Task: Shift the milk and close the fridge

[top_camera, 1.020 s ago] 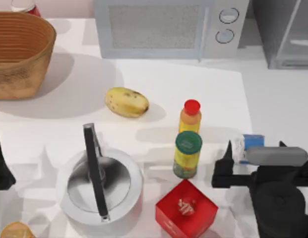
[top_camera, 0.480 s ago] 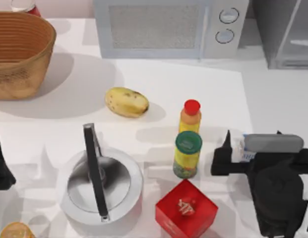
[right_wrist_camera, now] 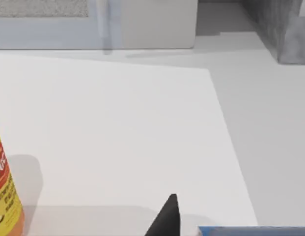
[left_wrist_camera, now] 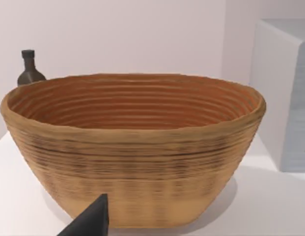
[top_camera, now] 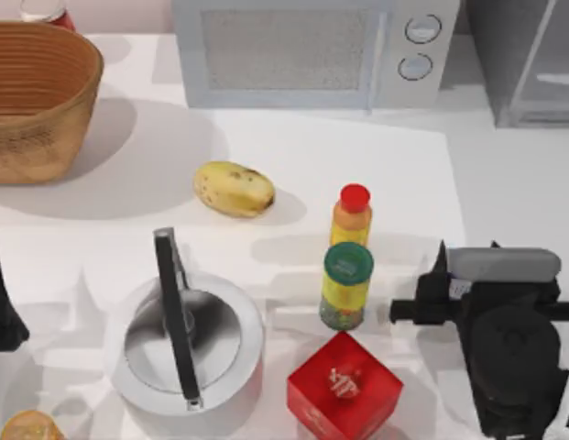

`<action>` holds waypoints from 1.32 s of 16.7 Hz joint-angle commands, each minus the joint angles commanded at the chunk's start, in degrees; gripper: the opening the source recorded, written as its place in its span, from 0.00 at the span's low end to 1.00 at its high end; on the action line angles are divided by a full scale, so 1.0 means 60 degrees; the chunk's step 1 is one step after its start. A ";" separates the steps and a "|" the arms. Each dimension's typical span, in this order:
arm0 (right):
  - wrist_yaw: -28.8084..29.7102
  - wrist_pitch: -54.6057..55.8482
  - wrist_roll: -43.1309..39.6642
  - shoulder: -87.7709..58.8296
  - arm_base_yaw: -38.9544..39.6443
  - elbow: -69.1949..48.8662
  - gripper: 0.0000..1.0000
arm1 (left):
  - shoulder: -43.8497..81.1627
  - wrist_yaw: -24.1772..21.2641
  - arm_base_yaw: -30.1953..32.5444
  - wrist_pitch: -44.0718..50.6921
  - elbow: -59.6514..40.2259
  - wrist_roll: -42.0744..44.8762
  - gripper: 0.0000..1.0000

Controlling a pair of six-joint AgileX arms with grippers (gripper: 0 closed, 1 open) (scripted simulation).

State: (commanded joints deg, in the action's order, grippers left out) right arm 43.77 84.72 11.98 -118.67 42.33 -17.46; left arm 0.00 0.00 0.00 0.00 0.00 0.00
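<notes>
Right gripper (top_camera: 465, 266) low over the table (top_camera: 357, 156) at about 4 o'clock in the top view, pointing toward 12. Whether spread or pinching: cannot tell. Milk (top_camera: 460, 289) directly beneath it, mostly covered, a white sliver with blue marks peeking out at the gripper's 10 o'clock side. In the right wrist view, blue top edge of the carton (right_wrist_camera: 250, 230) right at the gripper.

Green-capped jar (top_camera: 346, 286) at 9 o'clock from the gripper, near but apart. Yellow red-capped bottle (top_camera: 353, 218) just beyond the jar toward 12. Red cube (top_camera: 344, 385) at 7 o'clock from the gripper.

Fridge (top_camera: 527, 64) at 1 o'clock, far corner, door swung open, well apart from the milk. Microwave (top_camera: 293, 50) at 12 o'clock along the back edge.

Banana (top_camera: 234, 188) mid-table. Pot with a dark handle (top_camera: 188, 339) at 7 o'clock. Wicker basket (top_camera: 37, 101) at 10 o'clock.

Left gripper (top_camera: 0, 302) parked at the 9 o'clock edge, facing the basket; grip state cannot tell.
</notes>
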 joint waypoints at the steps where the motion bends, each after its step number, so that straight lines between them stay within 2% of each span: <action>1: 0.0000 0.0000 0.0000 0.0000 0.0000 0.0000 0.32 | 0.0000 0.0000 0.0000 0.0000 0.0000 0.0000 1.00; 5: 0.0000 0.0000 0.0000 0.0000 0.0000 0.0000 0.02 | 0.0000 0.0000 0.0000 0.0000 0.0000 0.0000 1.00; 6: 0.0000 0.0000 0.0000 0.0000 0.0000 0.0000 0.00 | 0.0000 0.0000 0.0000 0.0000 0.0000 0.0000 1.00; 15: 0.0020 0.0005 0.0022 0.0039 -0.0018 0.0017 0.00 | 0.0000 0.0000 0.0000 0.0000 0.0000 0.0000 1.00; 22: 0.0554 -0.0189 0.0608 0.1598 -0.0781 0.0081 0.00 | 0.0000 0.0000 0.0000 0.0000 0.0000 0.0000 1.00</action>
State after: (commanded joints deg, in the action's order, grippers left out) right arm 47.10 83.58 15.62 -109.08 37.64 -16.97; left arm 0.00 0.00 0.00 0.00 0.00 0.00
